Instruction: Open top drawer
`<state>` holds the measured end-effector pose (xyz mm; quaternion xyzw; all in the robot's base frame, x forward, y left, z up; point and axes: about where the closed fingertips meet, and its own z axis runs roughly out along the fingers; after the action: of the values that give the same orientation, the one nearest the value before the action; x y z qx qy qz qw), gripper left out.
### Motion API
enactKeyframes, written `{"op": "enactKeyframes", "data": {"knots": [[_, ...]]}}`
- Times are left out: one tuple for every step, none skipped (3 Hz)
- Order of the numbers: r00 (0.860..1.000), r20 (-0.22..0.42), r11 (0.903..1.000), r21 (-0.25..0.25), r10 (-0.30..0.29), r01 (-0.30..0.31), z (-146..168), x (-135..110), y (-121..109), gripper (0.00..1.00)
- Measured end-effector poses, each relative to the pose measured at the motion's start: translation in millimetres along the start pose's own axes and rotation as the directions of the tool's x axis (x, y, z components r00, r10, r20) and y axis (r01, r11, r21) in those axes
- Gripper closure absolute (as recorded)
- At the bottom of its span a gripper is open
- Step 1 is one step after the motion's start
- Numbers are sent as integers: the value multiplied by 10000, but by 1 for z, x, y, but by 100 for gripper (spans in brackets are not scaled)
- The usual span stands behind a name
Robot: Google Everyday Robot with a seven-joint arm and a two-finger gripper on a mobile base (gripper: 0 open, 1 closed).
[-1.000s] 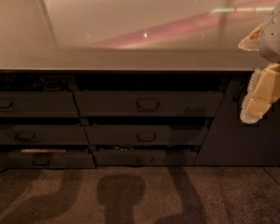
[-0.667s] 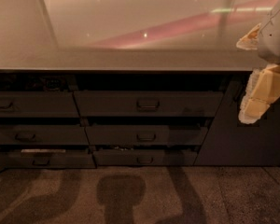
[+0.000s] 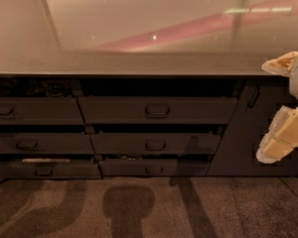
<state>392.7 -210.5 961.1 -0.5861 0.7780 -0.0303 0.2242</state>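
The top drawer (image 3: pixel 157 110) is the widest dark grey front, in the middle column just under the countertop edge. A small loop handle (image 3: pixel 157 111) sits at its centre, and a dark gap shows above the front. My gripper (image 3: pixel 283 138) is the pale cream blocky part at the right edge of the view. It hangs in front of the dark cabinet panel, to the right of the drawer and a little below its handle. It touches nothing.
A glossy countertop (image 3: pixel 139 58) runs above the drawers. Two narrower drawers (image 3: pixel 155 145) sit below the top one. A left column of drawers (image 3: pixel 30 110) stands beside them. A plain dark panel (image 3: pixel 243 133) is to the right. The speckled floor (image 3: pixel 149 207) carries shadows.
My gripper and arm have moved downward at the right edge. The drawers have not moved.
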Motion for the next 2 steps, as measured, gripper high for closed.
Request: {"op": "enactKeyframes", "data": {"knots": [[10000, 3, 10000, -1, 0, 0, 0, 0, 0, 0], [9997, 252, 10000, -75, 9, -7, -4, -1, -1, 0]]}}
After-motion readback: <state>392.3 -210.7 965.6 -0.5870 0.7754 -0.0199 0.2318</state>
